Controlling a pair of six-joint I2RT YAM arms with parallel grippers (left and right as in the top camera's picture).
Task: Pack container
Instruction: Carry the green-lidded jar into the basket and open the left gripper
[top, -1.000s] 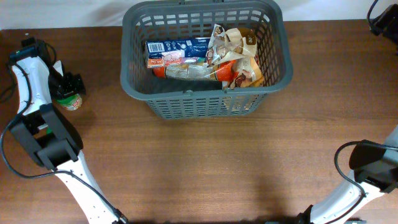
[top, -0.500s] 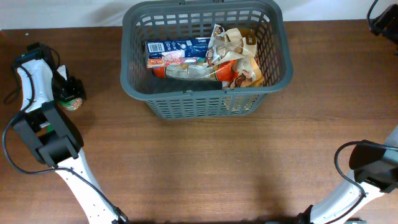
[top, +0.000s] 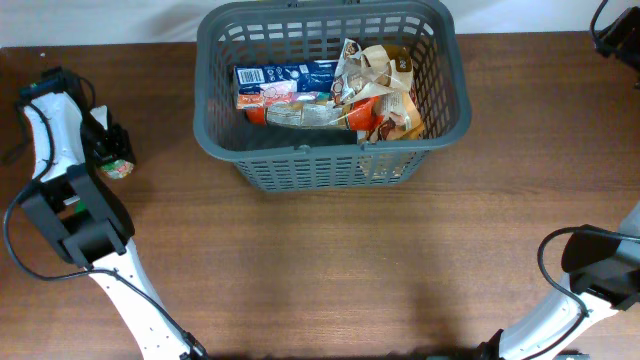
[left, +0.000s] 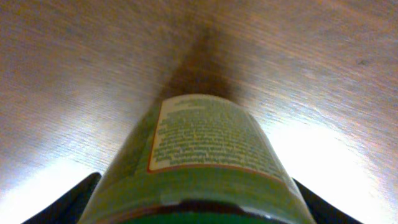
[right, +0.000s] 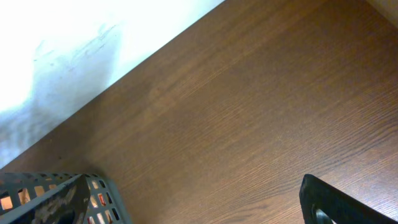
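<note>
The dark grey basket (top: 300, 170) stands at the table's back centre and holds several packets, among them a blue box (top: 285, 75) and crinkled snack bags (top: 375, 85). Its corner shows in the right wrist view (right: 93, 199). My left gripper (top: 106, 148) is at the far left of the table, shut on a green-labelled jar (top: 118, 168). In the left wrist view the jar (left: 205, 155) fills the space between both fingers. My right gripper (top: 612, 30) is at the back right corner, empty and open. Both of its fingers (right: 339, 202) show.
Brown wooden table (top: 400, 260) with a white wall (right: 74, 43) behind its far edge. The left arm's base (top: 80, 225) stands at the front left and the right arm's base (top: 600, 265) at the front right.
My left gripper and the jar have hardly moved. The basket, its contents and the right arm have not moved.
</note>
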